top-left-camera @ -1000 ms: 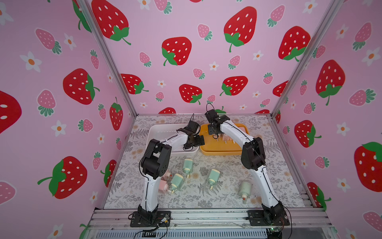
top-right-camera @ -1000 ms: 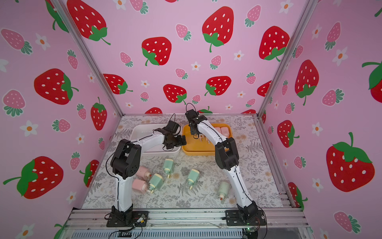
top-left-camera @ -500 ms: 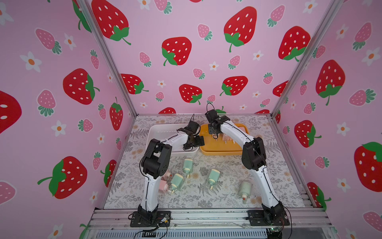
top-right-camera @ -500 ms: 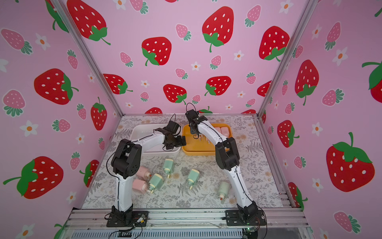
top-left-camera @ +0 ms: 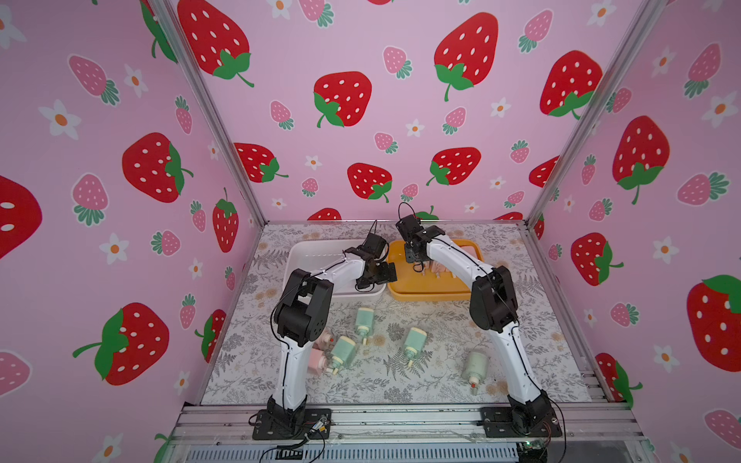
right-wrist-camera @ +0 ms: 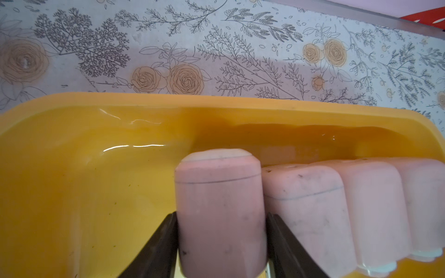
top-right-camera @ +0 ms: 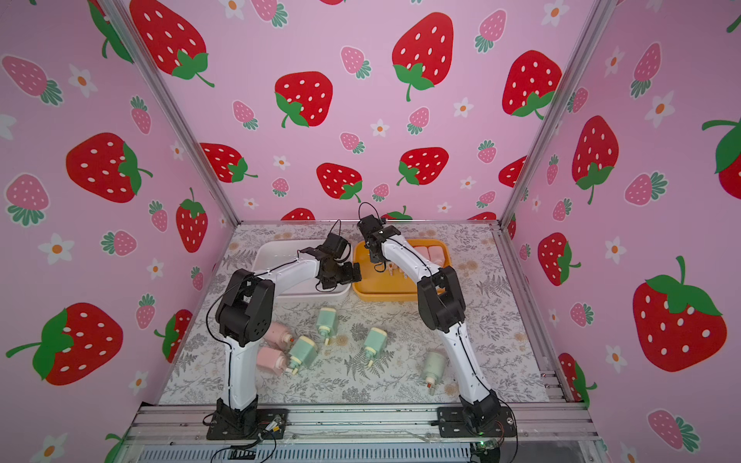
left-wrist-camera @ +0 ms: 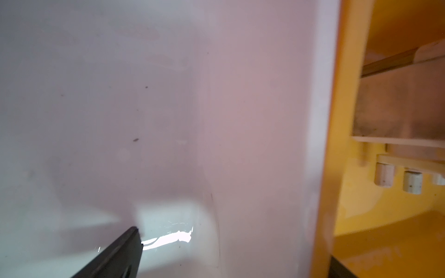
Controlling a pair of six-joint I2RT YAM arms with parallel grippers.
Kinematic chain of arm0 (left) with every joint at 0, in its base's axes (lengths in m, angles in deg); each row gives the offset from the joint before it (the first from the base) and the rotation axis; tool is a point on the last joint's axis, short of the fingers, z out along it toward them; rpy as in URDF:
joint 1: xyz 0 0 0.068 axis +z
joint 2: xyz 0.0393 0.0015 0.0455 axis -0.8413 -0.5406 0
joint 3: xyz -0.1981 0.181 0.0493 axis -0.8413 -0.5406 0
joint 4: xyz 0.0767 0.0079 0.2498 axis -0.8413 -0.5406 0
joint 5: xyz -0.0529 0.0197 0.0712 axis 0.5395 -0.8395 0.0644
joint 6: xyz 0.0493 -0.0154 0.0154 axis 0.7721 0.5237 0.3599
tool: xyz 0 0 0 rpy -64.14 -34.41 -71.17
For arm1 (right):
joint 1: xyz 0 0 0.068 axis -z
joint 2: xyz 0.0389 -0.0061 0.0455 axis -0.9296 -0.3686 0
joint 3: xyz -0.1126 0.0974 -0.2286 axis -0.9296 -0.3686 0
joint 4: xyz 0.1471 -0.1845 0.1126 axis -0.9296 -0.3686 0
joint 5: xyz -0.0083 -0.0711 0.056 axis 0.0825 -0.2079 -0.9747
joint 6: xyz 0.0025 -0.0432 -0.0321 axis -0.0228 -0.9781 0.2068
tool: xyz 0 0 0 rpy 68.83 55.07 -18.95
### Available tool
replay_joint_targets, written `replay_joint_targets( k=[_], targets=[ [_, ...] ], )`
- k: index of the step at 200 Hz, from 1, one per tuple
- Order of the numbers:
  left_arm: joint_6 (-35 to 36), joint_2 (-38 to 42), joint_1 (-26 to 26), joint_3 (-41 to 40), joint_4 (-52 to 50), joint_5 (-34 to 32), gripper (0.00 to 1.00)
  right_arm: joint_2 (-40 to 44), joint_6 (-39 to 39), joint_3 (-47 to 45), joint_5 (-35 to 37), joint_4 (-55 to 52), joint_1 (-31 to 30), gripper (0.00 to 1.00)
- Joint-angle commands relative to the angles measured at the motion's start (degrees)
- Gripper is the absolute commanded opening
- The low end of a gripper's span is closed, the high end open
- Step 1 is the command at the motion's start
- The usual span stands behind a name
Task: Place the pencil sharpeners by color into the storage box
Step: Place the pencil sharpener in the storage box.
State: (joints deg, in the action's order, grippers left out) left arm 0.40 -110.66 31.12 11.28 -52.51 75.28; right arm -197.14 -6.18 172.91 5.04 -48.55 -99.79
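Pink row inside the yellow storage box (right-wrist-camera: 168, 101)
The right gripper (right-wrist-camera: 221, 215) clamps a pink pencil sharpener (right-wrist-camera: 219, 183) inside it, beside three other pink sharpeners (right-wrist-camera: 310, 204); the left gripper (top-left-camera: 381, 274) gapes empty over the glossy white box (top-left-camera: 316, 250). Four mint sharpeners (top-left-camera: 415, 340) and two loose pink sharpeners (top-right-camera: 274, 332) lie toward the floral table's (top-left-camera: 441, 385) front edge.

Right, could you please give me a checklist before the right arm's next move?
1. Right end effector closed on pink sharpener: ok.
2. That sharpener inside yellow tray, beside three pink neighbours: ok.
3. That sharpener resting on the tray floor: cannot tell.
4. Left end effector open, empty, over white tray: ok.
5. Mat cleared: not ok; four green sharpeners and two pink ones remain.
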Motion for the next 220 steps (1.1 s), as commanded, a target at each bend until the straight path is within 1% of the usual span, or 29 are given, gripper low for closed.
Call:
replay_joint_targets(
  k=[1,52,92,120,139,143,156,178,198,220],
  targets=[
    [0.63,-1.1,0.09,1.85,-1.01,-0.54,1.0,3.08,0.78,-1.19,2.65,-3.52,-0.7,0.45],
    [0.54,-1.0,0.05,1.58,-0.7,-0.31,1.0,4.49,2.05,-2.55,1.61,-4.24,-0.89,0.47],
    [0.5,-1.18,0.05,1.59,-0.52,-0.1,1.0,4.47,2.01,-2.72,2.79,-4.18,-0.66,0.47],
    [0.41,-1.02,0.05,1.12,-0.29,-0.14,0.99,4.45,2.86,-3.58,2.55,-4.34,-0.66,0.51],
    [0.43,-1.09,0.02,1.04,-0.31,-0.06,1.0,4.95,3.47,-4.22,3.07,-4.57,-0.65,0.51],
    [0.38,-1.09,-0.02,1.05,-0.28,-0.01,1.0,5.1,3.55,-4.45,3.22,-4.54,-0.66,0.55],
    [0.4,-1.09,-0.06,0.99,-0.29,0.16,1.0,5.78,3.69,-5.04,3.83,-4.1,-0.66,0.6],
    [0.49,-1.09,-0.02,1.1,-0.24,0.26,1.0,7.07,2.8,-5.28,4.06,-3.44,-0.66,0.61],
    [0.51,-1.18,0.01,1.26,-0.31,0.13,1.0,7.87,1.69,-5.12,4.16,-2.36,-0.66,0.65],
    [0.5,-1.17,-0.06,1.41,-0.48,0.15,1.0,7.64,1.23,-4.59,4.91,-2.3,-0.61,0.73]
  ],
)
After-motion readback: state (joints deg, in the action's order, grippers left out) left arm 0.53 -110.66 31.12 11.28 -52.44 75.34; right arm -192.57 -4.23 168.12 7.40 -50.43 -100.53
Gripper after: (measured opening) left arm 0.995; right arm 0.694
